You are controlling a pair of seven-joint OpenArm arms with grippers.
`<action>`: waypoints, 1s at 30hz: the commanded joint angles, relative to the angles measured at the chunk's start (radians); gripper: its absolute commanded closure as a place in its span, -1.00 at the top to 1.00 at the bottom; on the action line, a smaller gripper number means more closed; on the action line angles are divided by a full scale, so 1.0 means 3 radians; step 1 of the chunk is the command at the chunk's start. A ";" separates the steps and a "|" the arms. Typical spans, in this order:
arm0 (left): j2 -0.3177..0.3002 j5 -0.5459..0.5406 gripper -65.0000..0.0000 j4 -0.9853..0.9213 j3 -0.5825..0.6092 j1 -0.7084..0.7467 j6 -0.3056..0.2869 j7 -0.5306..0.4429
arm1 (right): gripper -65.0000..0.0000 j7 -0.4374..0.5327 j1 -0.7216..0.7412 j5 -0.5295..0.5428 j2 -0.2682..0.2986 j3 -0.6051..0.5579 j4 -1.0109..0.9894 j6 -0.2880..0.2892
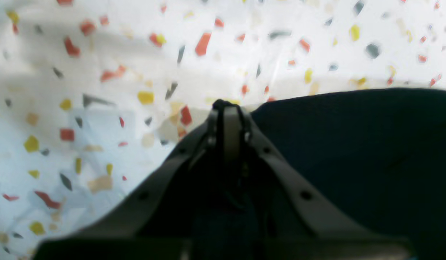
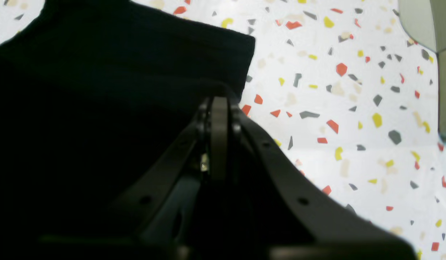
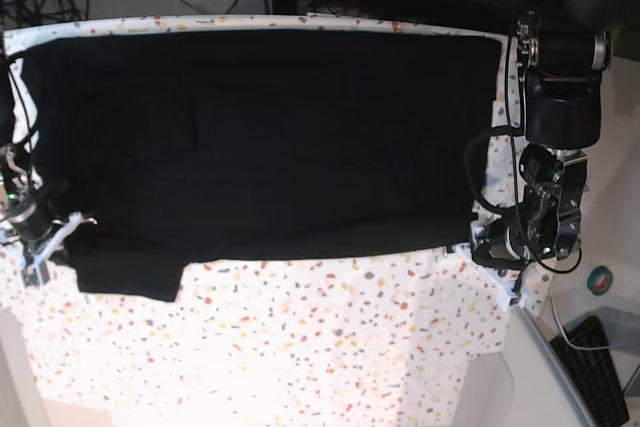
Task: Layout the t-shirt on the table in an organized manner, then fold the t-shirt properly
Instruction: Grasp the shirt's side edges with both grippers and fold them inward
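— So how did the t-shirt (image 3: 260,137) lie at that moment?

— Spread plain black side up across the far half of the desk (image 3: 330,347), its long edges running side to side in the base view, one sleeve hanging toward the near left corner. It reached almost to both side edges of the flecked surface.

— And the claws?

— Both were pinched tight. The left claw (image 1: 228,108) sat at the shirt's edge on the base view's right; its closed tips met right where black cloth ended and bare desk began, so whether it pinched fabric could not be told. The right claw (image 2: 219,103) was likewise closed, over the black cloth near a squared corner by the sleeve; a grip on fabric looked likely but the dark made it uncertain.

— How would the shirt handle?

— By its look, light, limp and soft: it would drape and wrinkle rather than hold shape, and drag on the desk instead of sliding cleanly. Nothing fragile about it.

— Where to take hold?

— Probably at corners and hems, one claw at each end of an edge, pinching both layers so the fold carried over evenly without bunching.
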 commanded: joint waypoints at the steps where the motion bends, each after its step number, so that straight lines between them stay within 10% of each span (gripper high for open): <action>1: -0.0044 -0.0011 -1.00 0.0061 -0.0010 -0.0087 -0.0018 -0.0043 | -1.00 0.0009 0.0025 0.0001 0.0085 0.0101 0.0053 -0.0010; 20: -0.0044 -0.0011 -1.00 0.0925 -0.0409 0.0394 -0.0023 0.0515 | -1.00 -0.1141 -0.0839 0.0001 0.0147 0.1063 0.1393 -0.0005; 30: -0.0044 -0.0006 -1.00 0.1268 -0.0440 0.0890 -0.0023 0.0540 | -1.00 -0.1239 -0.1202 0.0021 0.0131 0.1088 0.1541 -0.0005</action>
